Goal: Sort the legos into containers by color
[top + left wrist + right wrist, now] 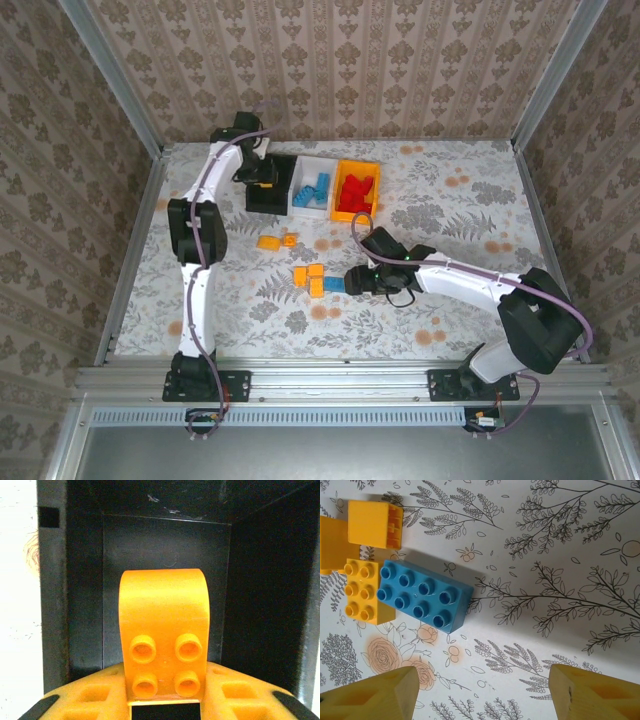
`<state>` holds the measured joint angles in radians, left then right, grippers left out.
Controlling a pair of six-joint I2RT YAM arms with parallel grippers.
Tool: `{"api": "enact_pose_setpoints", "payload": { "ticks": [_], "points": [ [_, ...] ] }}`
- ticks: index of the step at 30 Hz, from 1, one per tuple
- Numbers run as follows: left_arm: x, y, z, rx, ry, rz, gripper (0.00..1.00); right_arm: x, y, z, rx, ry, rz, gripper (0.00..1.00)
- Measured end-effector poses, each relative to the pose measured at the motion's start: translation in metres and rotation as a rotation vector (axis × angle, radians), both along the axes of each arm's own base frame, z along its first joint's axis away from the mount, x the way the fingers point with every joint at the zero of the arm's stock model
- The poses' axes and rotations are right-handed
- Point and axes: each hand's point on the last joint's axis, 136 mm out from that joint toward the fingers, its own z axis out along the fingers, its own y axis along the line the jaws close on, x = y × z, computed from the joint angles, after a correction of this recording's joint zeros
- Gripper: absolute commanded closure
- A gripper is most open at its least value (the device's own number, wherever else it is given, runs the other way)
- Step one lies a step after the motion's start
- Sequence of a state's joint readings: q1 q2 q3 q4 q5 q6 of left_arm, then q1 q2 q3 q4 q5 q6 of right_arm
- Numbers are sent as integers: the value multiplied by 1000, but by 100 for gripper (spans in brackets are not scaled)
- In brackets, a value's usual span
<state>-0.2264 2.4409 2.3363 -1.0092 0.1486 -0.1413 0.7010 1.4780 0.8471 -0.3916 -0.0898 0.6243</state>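
My left gripper is letting go of a yellow-orange lego, studs facing the camera, inside the black bin. From above, the left gripper hangs over the black bin. The white bin holds light blue legos, and the orange bin holds red ones. My right gripper is open just above the table, with a light blue lego ahead of it to the left. That blue lego touches one yellow lego.
Two more yellow legos lie on the floral cloth in front of the black bin. The three bins stand side by side at the back. A metal frame borders the table.
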Motion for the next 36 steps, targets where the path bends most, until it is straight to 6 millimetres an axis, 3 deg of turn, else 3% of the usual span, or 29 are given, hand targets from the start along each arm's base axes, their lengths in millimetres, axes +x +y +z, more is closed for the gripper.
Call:
{"api": "enact_pose_setpoints", "payload": {
  "ticks": [7, 14, 20, 29, 36],
  "points": [
    [-1, -2, -5, -1, 12, -11, 45, -5, 3, -1, -23, -8, 13, 29],
    [-3, -3, -4, -8, 17, -13, 40, -7, 5, 0, -31, -14, 20, 28],
    [-25, 1, 3, -12, 36, -16, 36, -8, 6, 1, -41, -18, 24, 28],
    [-56, 5, 62, -51, -54, -20, 30, -2, 12, 18, -41, -37, 26, 27],
    [-115, 16, 101, -84, -114, -9, 25, 12, 21, 30, -64, -44, 31, 25]
  ]
}}
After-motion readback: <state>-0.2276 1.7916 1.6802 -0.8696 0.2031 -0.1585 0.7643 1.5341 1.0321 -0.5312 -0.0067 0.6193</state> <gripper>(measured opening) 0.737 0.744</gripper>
